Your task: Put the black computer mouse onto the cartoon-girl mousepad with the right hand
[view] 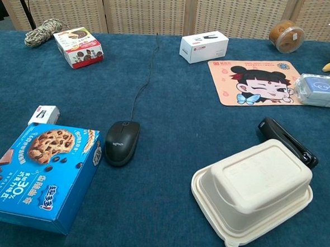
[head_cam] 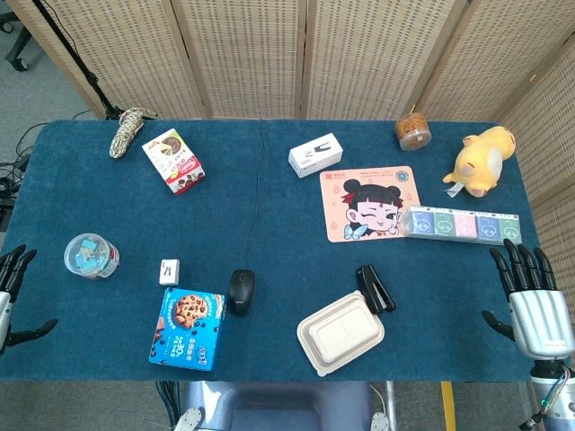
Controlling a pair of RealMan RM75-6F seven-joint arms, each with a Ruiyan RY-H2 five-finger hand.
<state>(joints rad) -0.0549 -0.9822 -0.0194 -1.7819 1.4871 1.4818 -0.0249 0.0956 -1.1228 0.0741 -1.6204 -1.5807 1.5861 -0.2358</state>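
Observation:
The black computer mouse (head_cam: 241,290) (view: 122,141) lies near the table's front, just right of a blue cookie box, with its thin cable running toward the far edge. The cartoon-girl mousepad (head_cam: 371,203) (view: 251,82) lies flat to the right of centre, with nothing on the girl's face. My right hand (head_cam: 532,296) hovers at the table's right front corner, fingers spread and holding nothing, far from the mouse. My left hand (head_cam: 13,296) is at the left edge, fingers apart and empty. Neither hand shows in the chest view.
A blue cookie box (head_cam: 186,329) and small white box (head_cam: 168,270) lie left of the mouse, a clamshell food container (head_cam: 340,332) and black stapler (head_cam: 375,287) to its right. A row of pastel packets (head_cam: 462,223) overlaps the pad's right edge. Further back: white box (head_cam: 315,154), snack box (head_cam: 173,161), rope coil (head_cam: 130,130), plush toy (head_cam: 482,160).

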